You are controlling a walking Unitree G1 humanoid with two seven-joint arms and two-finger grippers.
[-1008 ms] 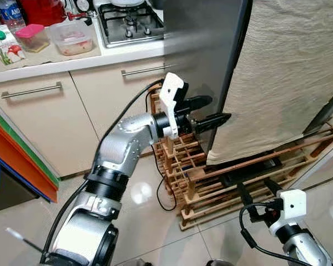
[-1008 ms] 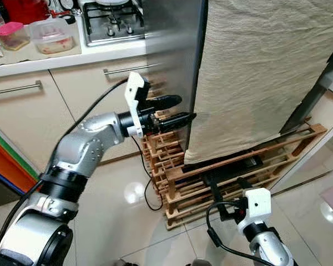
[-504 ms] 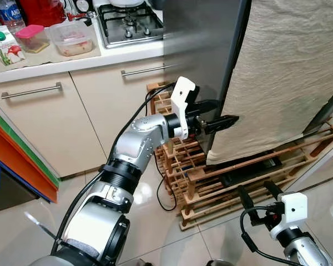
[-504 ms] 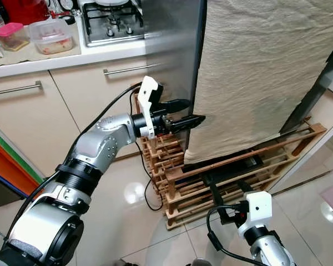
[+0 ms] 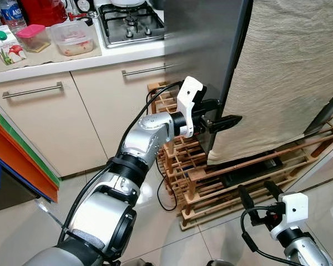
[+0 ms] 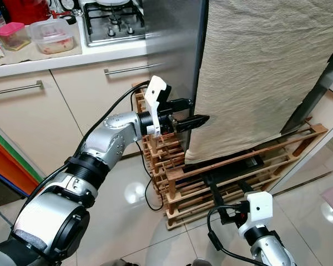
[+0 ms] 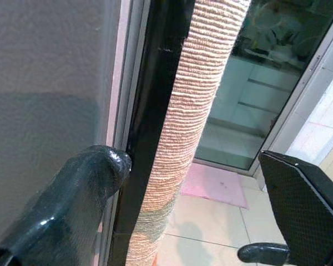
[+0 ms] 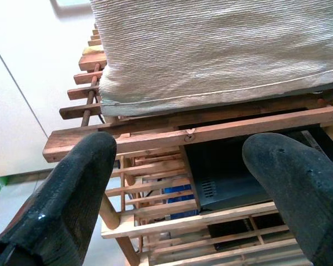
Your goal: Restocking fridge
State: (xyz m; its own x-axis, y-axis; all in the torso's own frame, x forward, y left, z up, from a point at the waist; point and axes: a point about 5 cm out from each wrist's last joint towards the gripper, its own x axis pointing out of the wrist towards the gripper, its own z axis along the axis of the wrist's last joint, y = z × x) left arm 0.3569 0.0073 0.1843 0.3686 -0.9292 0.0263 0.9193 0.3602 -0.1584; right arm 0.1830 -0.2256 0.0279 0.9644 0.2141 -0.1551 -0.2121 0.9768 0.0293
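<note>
Left eye view: the left pincer [image 5: 222, 115], fingers spread wide, is straddling the cloth-draped edge of the fridge [image 5: 205, 50]; the right pincer [image 5: 257, 194], also wide, is hanging low near the wooden rack [image 5: 211, 183].

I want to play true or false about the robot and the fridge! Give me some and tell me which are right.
1. The left gripper is at the fridge door's edge. True.
2. A beige cloth hangs over the fridge door. True.
3. The right gripper is holding a bottle. False: it is open and holds nothing.
4. The wooden rack sits on the counter. False: it stands on the floor.
5. A container with a pink lid is on the counter. True.
</note>
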